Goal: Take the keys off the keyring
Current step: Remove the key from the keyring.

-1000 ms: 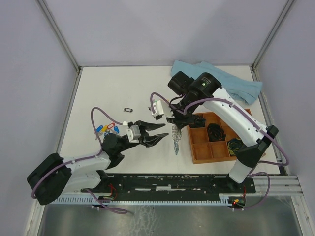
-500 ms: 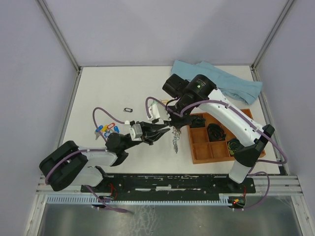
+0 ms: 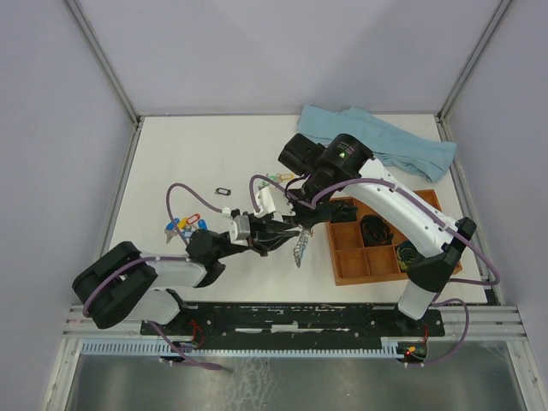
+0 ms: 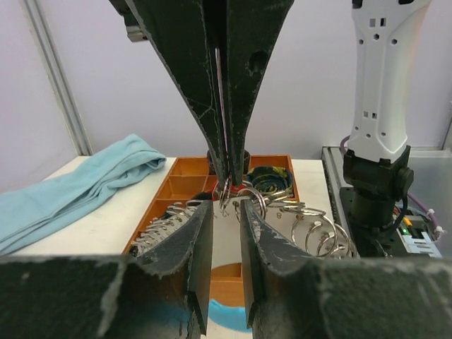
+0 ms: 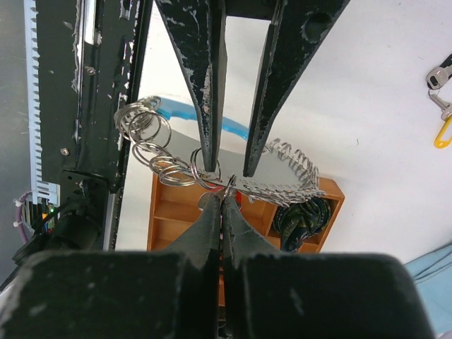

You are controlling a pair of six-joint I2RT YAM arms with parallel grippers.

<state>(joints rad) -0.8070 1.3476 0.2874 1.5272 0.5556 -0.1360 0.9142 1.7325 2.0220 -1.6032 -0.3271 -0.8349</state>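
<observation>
The keyring (image 3: 299, 246), a loop with a grey jagged side and a light-blue arc, hangs from my right gripper (image 3: 301, 224). That gripper is shut on one small split ring at the loop's edge (image 5: 227, 185). My left gripper (image 3: 282, 229) has come in from the left. In the left wrist view its jaws (image 4: 224, 206) stand narrowly apart, with the keyring's grey side (image 4: 226, 236) showing in the gap. Neither pad is seen pressing on anything. Loose keys (image 3: 181, 224) with blue, yellow and red tags lie on the table to the left.
An orange compartment tray (image 3: 336, 255) holding black coiled cables (image 3: 374, 227) stands right of the grippers. A light-blue cloth (image 3: 385, 145) lies at the back right. A small black tag frame (image 3: 223, 191) and more tagged keys (image 3: 276, 177) lie behind the grippers.
My left arm has reached right up to the hanging keyring and its jaws have narrowed. My right gripper has shifted slightly left with the keyring, still shut.
</observation>
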